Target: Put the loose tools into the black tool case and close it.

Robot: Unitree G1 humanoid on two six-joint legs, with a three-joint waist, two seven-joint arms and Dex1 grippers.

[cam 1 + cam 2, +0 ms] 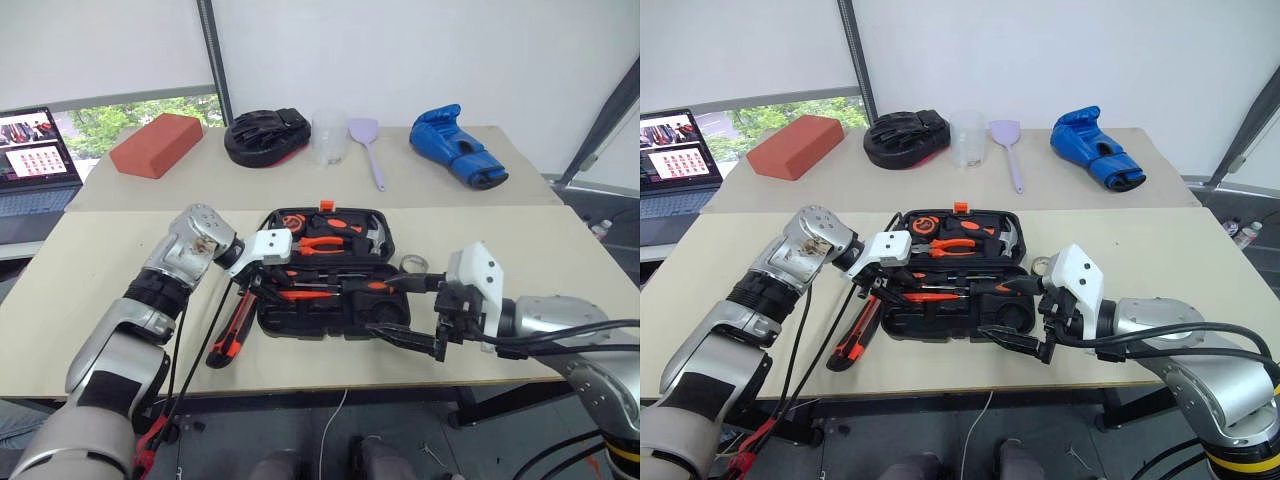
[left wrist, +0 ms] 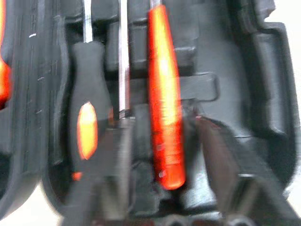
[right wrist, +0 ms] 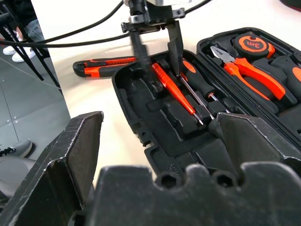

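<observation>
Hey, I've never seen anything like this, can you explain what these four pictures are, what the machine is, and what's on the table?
It is a humanoid robot with two arms, each ending in a two-fingered gripper. Two pictures come from cameras on its head, looking down over the arms; two come from cameras on its wrists. On the table lies an open black tool case with tools in its slots. The left gripper stands open astride a slim orange screwdriver lying in the case, a black-and-orange screwdriver beside it. The right gripper is open and holds nothing. An orange-black utility knife and a small tape roll lie loose outside the case.
</observation>
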